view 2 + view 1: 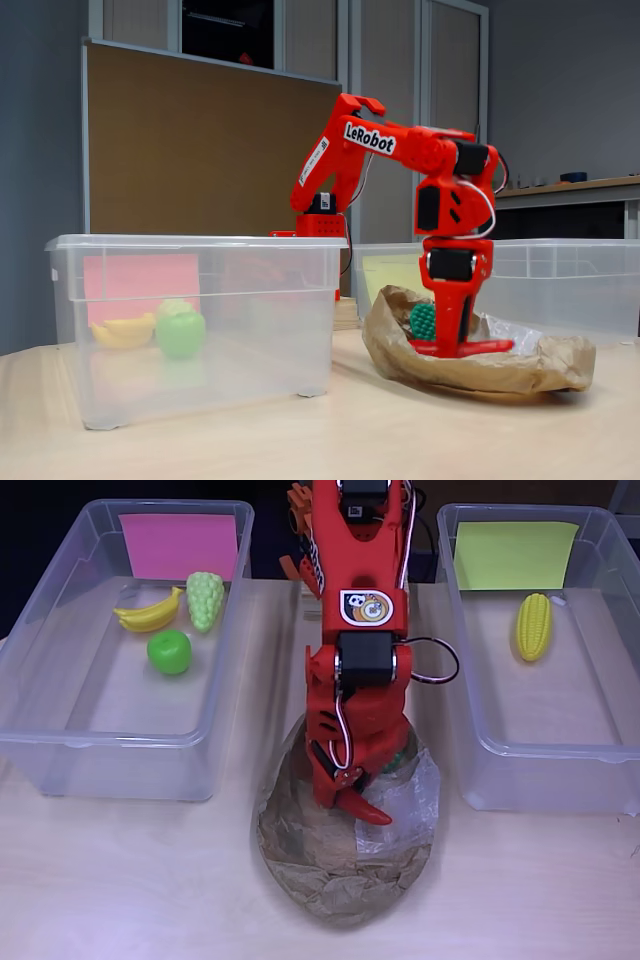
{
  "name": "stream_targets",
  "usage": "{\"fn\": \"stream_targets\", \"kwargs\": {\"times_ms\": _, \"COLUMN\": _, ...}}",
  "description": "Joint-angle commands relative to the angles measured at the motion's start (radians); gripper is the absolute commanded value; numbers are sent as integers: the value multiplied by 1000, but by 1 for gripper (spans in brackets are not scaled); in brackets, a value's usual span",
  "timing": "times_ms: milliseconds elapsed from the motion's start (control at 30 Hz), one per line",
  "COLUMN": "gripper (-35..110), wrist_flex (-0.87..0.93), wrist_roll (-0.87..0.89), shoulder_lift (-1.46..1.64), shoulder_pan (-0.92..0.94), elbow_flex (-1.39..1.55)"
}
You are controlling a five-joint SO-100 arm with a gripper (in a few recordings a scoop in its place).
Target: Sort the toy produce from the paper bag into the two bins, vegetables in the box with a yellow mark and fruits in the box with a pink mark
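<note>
Tabletop bins: pink-marked bin (60,660) with banana (148,613), grapes (205,599), apple (169,652)

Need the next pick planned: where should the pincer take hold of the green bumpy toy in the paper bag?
Grip the green bumpy toy across its rounded middle, coming straight down through the paper bag's open top. It sits low, ringed by crumpled walls, beside the pincer, so side approaches look blocked.
</note>
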Motion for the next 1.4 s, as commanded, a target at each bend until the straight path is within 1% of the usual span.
{"fn": "stream_targets", "kwargs": {"times_ms": 0, "gripper": 5, "wrist_flex": 127, "wrist_roll": -26, "shoulder_lift": 41, "shoulder_pan": 6, "elbow_flex": -129}}
{"fn": "stream_targets", "kwargs": {"times_ms": 167, "gripper": 2, "wrist_flex": 334, "wrist_roll": -35, "shoulder_lift": 58, "shoulder_pan": 18, "elbow_flex": -351}}
{"fn": "stream_targets", "kwargs": {"times_ms": 300, "gripper": 2, "wrist_flex": 440, "wrist_roll": 17, "shoulder_lift": 141, "shoulder_pan": 0, "elbow_flex": -420}}
{"fn": "stream_targets", "kwargs": {"times_ms": 367, "gripper": 2, "wrist_flex": 491, "wrist_roll": 55, "shoulder_lift": 206, "shoulder_pan": -25, "elbow_flex": -416}}
{"fn": "stream_targets", "kwargs": {"times_ms": 533, "gripper": 2, "wrist_flex": 491, "wrist_roll": 215, "shoulder_lift": 436, "shoulder_pan": -135, "elbow_flex": -224}}
{"fn": "stream_targets", "kwargs": {"times_ms": 667, "gripper": 1, "wrist_flex": 491, "wrist_roll": 425, "shoulder_lift": 601, "shoulder_pan": -259, "elbow_flex": -72}}
{"fn": "stream_targets", "kwargs": {"times_ms": 833, "gripper": 1, "wrist_flex": 491, "wrist_roll": 749, "shoulder_lift": 764, "shoulder_pan": -457, "elbow_flex": 86}}
{"fn": "stream_targets", "kwargs": {"times_ms": 1067, "gripper": 1, "wrist_flex": 491, "wrist_roll": 1216, "shoulder_lift": 839, "shoulder_pan": -759, "elbow_flex": 175}}
{"fn": "stream_targets", "kwargs": {"times_ms": 1167, "gripper": 1, "wrist_flex": 483, "wrist_roll": 1450, "shoulder_lift": 864, "shoulder_pan": -891, "elbow_flex": 245}}
{"fn": "stream_targets", "kwargs": {"times_ms": 1267, "gripper": 1, "wrist_flex": 416, "wrist_roll": 1629, "shoulder_lift": 910, "shoulder_pan": -992, "elbow_flex": 377}}
{"fn": "stream_targets", "kwargs": {"times_ms": 1367, "gripper": 2, "wrist_flex": 310, "wrist_roll": 1772, "shoulder_lift": 966, "shoulder_pan": -1065, "elbow_flex": 552}}
